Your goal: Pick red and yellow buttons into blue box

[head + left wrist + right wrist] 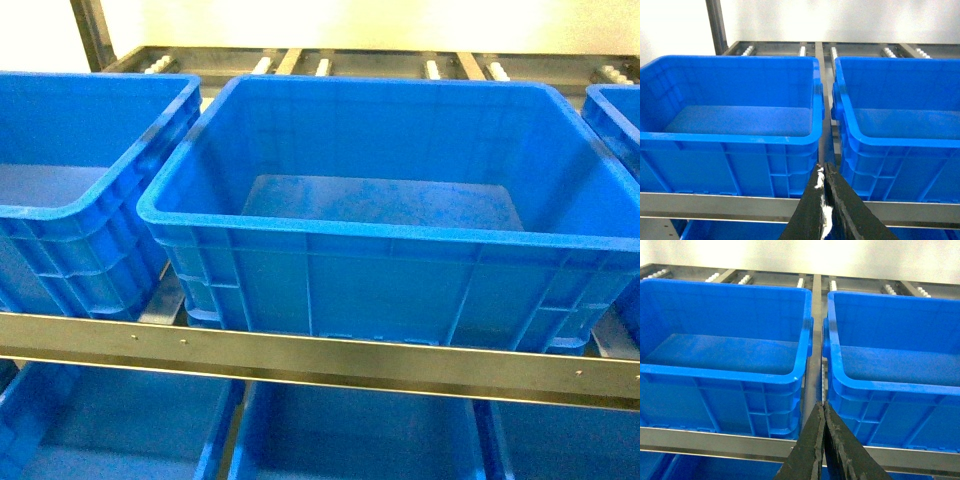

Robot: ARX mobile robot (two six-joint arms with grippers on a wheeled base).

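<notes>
The left pincer (824,172) had its black fingers pressed together with nothing between them, its tip level with the gap between two blue crates. The right pincer (822,410) was likewise closed and empty, aimed at a similar gap. Neither held a button, and no red or yellow button appeared in any view, so where they lay could not be told.

The blue box (345,205), judged to be the middle crate in the head view, stood bare inside on a shelf behind a grey metal rail (320,350). A second crate (90,190) sat just beside it on the left, and the corner of a third (615,115) showed on the right.

The step in hand looked like the very start: the buttons had first to be found. Doing it well would mean turning away to search, then opening a pincer before closing on one cap.

The head view showed lower crates (360,435) under the rail but no arms. Only the wrist views showed the pincers.
</notes>
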